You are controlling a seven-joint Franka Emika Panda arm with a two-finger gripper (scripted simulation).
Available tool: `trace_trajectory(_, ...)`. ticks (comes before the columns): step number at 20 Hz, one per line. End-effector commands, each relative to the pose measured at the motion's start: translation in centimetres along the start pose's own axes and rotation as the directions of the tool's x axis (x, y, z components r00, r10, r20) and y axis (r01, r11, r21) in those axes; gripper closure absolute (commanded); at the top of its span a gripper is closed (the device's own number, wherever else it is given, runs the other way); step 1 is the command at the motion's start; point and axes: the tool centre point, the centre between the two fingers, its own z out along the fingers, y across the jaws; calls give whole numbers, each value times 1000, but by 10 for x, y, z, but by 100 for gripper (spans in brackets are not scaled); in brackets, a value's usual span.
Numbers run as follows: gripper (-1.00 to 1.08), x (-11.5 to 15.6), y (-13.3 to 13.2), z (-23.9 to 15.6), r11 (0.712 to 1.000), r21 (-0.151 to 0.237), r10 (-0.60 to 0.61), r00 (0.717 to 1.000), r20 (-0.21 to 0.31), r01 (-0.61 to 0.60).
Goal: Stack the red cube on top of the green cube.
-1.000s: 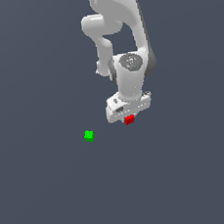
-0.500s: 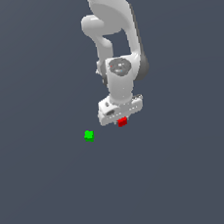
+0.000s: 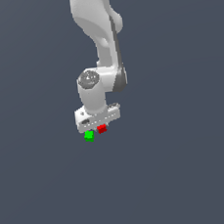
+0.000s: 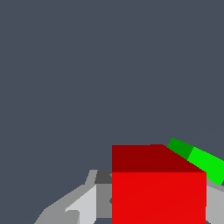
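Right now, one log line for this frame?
phase: carry | gripper: shut on red cube | green cube: beside red cube, unstacked

Red cube (image 3: 102, 129) held aloft, just beside the green cube (image 3: 89, 135).

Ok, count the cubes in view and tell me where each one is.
2. The red cube is held in the claw, right under the wrist. The green cube sits just to the exterior view's left of it, slightly lower. Nothing suggests more cubes, though the arm could hide one.
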Motion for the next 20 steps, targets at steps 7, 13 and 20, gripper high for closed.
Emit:
trace_trajectory(7,108,-13,60,17,1000,0,-1,1000,0,1)
trace_trajectory(13,108,-14,69,19,1000,0,-1,1000,-1,1)
trace_trajectory(20,-92,-13,69,19,1000,0,-1,1000,-1,1)
